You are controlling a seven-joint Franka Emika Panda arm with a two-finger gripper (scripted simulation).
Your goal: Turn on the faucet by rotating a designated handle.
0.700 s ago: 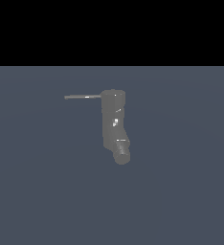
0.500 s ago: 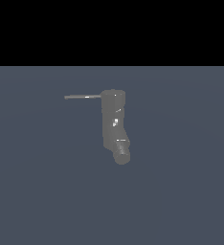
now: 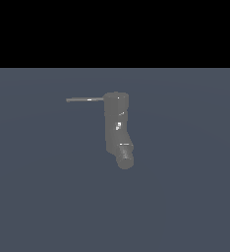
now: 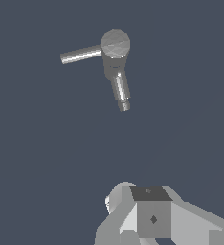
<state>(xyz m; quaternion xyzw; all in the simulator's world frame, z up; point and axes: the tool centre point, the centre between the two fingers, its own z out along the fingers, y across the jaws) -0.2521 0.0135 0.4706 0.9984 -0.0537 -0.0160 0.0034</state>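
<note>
The faucet (image 3: 117, 125) is a dull-grey upright cylinder on the grey-blue floor, with a short angled spout end (image 3: 125, 157) low at the front. The handle (image 3: 85, 100) is a thin dark rod with a pale glint, sticking out level from the faucet's top toward the exterior view's left. The wrist view looks down on the faucet's round top (image 4: 115, 43), the handle (image 4: 80, 54) and the spout (image 4: 119, 88). My gripper (image 4: 150, 210) shows only partly at the wrist view's edge, well apart from the faucet and touching nothing. Its fingers are not clearly visible. It is not in the exterior view.
A flat grey-blue floor (image 3: 186, 197) lies all around the faucet. Black background fills the upper part of the exterior view.
</note>
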